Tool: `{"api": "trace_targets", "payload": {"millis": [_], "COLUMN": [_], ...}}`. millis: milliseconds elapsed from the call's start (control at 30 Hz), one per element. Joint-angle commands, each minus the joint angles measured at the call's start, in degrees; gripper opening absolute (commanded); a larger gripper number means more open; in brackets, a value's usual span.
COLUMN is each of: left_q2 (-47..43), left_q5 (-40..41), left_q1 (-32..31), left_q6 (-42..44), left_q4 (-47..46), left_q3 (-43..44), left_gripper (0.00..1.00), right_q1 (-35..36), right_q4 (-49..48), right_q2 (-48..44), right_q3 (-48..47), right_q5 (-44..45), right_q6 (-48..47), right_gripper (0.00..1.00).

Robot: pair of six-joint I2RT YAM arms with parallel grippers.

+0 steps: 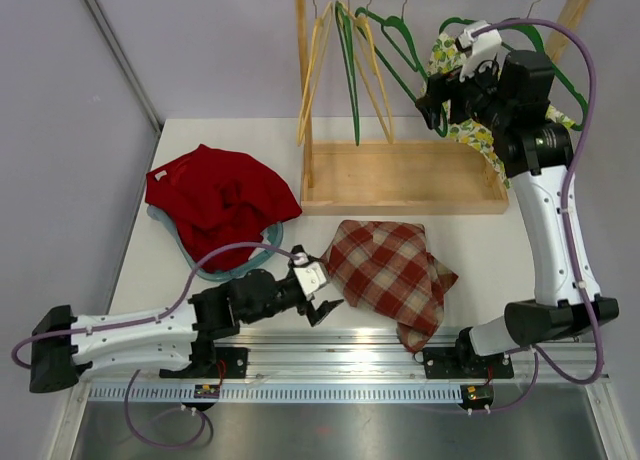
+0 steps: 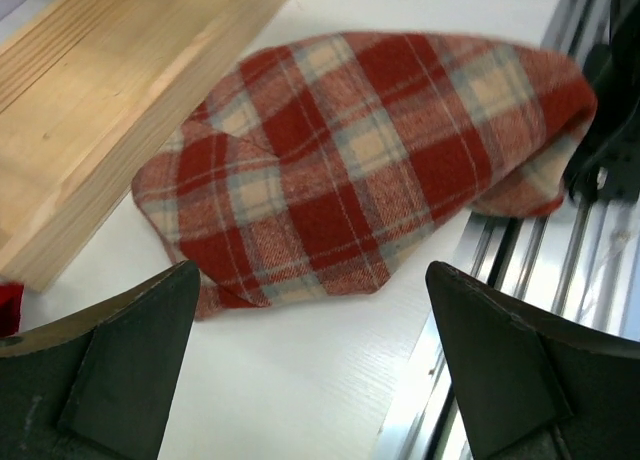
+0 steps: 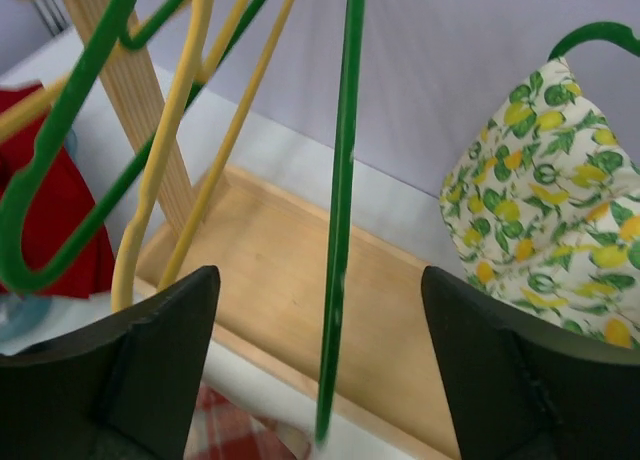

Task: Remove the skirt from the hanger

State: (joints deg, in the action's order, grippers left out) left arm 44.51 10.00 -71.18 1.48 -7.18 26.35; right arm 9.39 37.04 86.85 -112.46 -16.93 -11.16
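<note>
- Lying low over the near edge of the white table (image 1: 140, 270), the left gripper (image 1: 322, 298) had its fingers spread wide and held nothing. Its wrist view looked onto the folded red-and-cream plaid woollen garment (image 2: 370, 170), which lay flat just beyond the fingertips, apart from them.
- Further left on the table lay a crumpled red knitted garment (image 1: 220, 195) on top of a pale blue plastic basket (image 1: 205, 271).
- Behind these stood the light wooden clothes rack (image 1: 400, 175), its rail carrying bare yellow wire hangers (image 1: 318, 60) and bare dark green wire hangers (image 1: 352, 70).
- At the far right of the rail hung the task's thing, the white lemon-print cotton skirt (image 1: 475, 138), draped on a green hanger (image 3: 600, 30) of its own.
- The right gripper (image 1: 432, 105) was raised to rail height just beside the skirt. Its wrist view showed the fingers wide apart and empty, with one bare green hanger between them and the skirt outside the right-hand finger.
- Judged step: the approach to the skirt, with no grasp made.
- Judged next move: shift the right gripper sideways onto the printed cloth, clear of the bare hangers, close on the cloth alone, then draw it off the hanger.
</note>
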Motion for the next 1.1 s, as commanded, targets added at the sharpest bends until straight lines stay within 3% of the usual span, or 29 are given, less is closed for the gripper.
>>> {"api": "trace_targets", "payload": {"millis": [0, 67, 267, 367, 600, 700, 733, 833, 867, 900, 1067], "left_q2": [7.41, 11.37, 28.42, 37.55, 53.65, 57.70, 58.31, 58.24, 57.01, 55.96, 43.50], "left_q5": [-11.71, -16.56, -22.73, -27.38, -28.46, -25.48, -24.86, -21.08, -19.25, -18.36, -12.04], "left_q1": [0.07, -0.01, 0.68, 1.65, 2.01, 2.36, 2.36, 2.45, 2.45, 2.45, 1.66], "left_q6": [16.04, 24.40, 36.39, 37.02, 34.39, 31.93, 30.88, 29.47, 29.11, 28.94, 25.78], "left_q4": [-7.67, -7.23, -5.57, -5.21, -8.10, -9.95, -11.79, -17.33, -18.56, -20.23, -21.39], "left_q3": [3.18, 5.89, 14.68, 19.61, 25.94, 27.00, 27.00, 24.72, 23.06, 22.26, 16.21], "left_gripper": [0.99, 0.99, 0.99, 0.99, 0.94, 0.76, 0.55, 0.25, 0.06, 0.00, 0.00], "right_q1": [0.37, 0.46, -0.42, -2.08, -8.86, -12.02, -12.02, -12.55, -12.64, -12.99, -13.87], "right_q4": [1.10, 1.81, 4.19, 3.14, -4.07, -6.27, -6.36, -6.71, -6.98, -6.89, -7.24], "right_q2": [-9.05, -14.15, -25.84, -29.71, -32.79, -33.49, -33.76, -35.25, -35.60, -36.22, -36.40], "right_q3": [6.17, 10.66, 32.64, 43.95, 55.33, 58.06, 58.50, 59.46, 60.34, 60.61, 60.70], "right_q5": [1.37, 2.16, -1.34, -7.39, -17.25, -19.02, -19.28, -19.72, -19.98, -20.16, -19.29], "right_q6": [-7.01, -10.10, -21.62, -22.33, -17.50, -15.39, -15.12, -14.51, -14.33, -14.16, -12.84], "right_gripper": [0.92, 0.99, 1.00, 1.00, 0.99, 0.99, 1.00, 0.99, 0.99, 1.00, 0.99]}}
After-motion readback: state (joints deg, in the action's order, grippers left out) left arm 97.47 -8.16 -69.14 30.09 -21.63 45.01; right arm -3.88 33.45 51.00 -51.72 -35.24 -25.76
